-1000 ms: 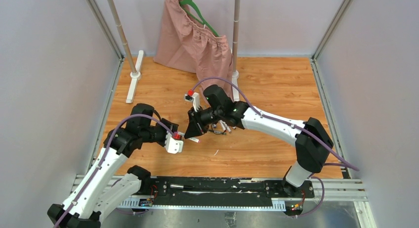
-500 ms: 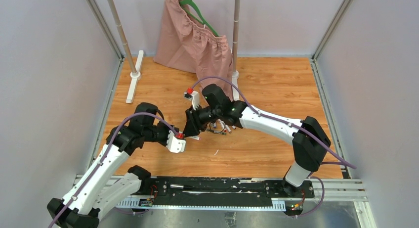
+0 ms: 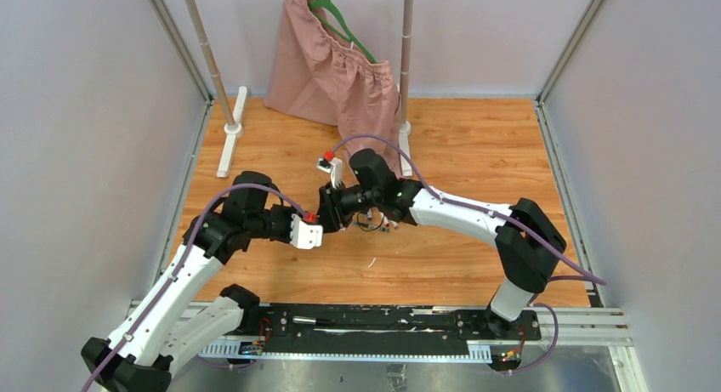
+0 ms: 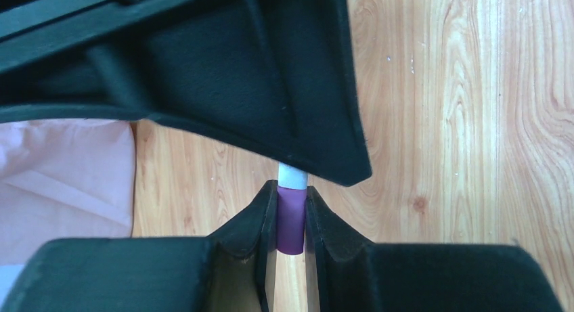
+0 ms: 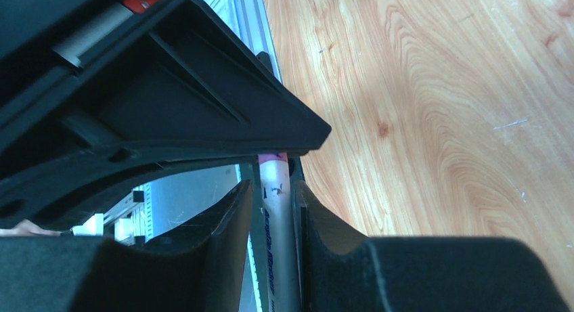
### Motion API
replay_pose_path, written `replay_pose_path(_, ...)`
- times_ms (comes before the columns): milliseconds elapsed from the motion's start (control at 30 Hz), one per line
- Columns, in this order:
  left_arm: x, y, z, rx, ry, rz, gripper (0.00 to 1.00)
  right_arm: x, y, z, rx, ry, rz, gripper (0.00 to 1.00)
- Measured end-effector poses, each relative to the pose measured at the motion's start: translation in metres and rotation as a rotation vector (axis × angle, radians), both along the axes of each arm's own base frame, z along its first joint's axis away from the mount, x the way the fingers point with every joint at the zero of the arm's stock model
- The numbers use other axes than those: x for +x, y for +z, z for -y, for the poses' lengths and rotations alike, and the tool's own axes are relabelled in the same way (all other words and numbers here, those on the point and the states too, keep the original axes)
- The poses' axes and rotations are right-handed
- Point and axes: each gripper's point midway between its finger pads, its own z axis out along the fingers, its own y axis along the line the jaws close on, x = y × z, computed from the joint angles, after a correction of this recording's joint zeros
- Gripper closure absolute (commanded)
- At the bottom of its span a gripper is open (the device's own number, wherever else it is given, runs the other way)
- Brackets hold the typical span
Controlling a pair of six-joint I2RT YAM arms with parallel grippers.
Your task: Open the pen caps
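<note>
In the left wrist view my left gripper [image 4: 291, 193] is shut on a purple pen cap [image 4: 291, 220]. A short piece of white pen barrel [image 4: 293, 177] leaves the cap and vanishes behind the right gripper's black body. In the right wrist view my right gripper [image 5: 274, 187] is closing on that white printed barrel [image 5: 277, 237], and a pink-purple edge shows at its far end. From above, the left gripper [image 3: 313, 229] and right gripper [image 3: 333, 212] meet tip to tip over the wooden table, hiding the pen. No other pen caps can be made out.
A small heap of pens [image 3: 380, 223] lies just under the right wrist, and a white scrap [image 3: 371, 261] lies nearer the front. At the back a pink cloth [image 3: 327, 69] hangs on a green hanger between two rack posts [image 3: 406, 60]. Grey walls close both sides.
The left gripper has barely moved, and its jaws have closed on the cap. The right gripper has turned and shifted slightly on the barrel.
</note>
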Motion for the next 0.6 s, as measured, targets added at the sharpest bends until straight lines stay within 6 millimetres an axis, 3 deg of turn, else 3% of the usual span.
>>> replay_pose_path(167, 0.0, 0.0, -0.001, 0.003, 0.008, -0.001, 1.0, -0.004, -0.01, 0.007, 0.003, -0.004, -0.031, 0.71)
replay_pose_path(367, 0.001, 0.007, 0.001, -0.012, 0.002, 0.031, 1.0, -0.007, -0.002, 0.017, 0.037, -0.008, -0.04, 0.99)
replay_pose_path(600, 0.003, 0.013, 0.0, -0.001, -0.059, 0.148, 1.0, -0.007, 0.002, 0.017, 0.053, -0.006, -0.046, 1.0)
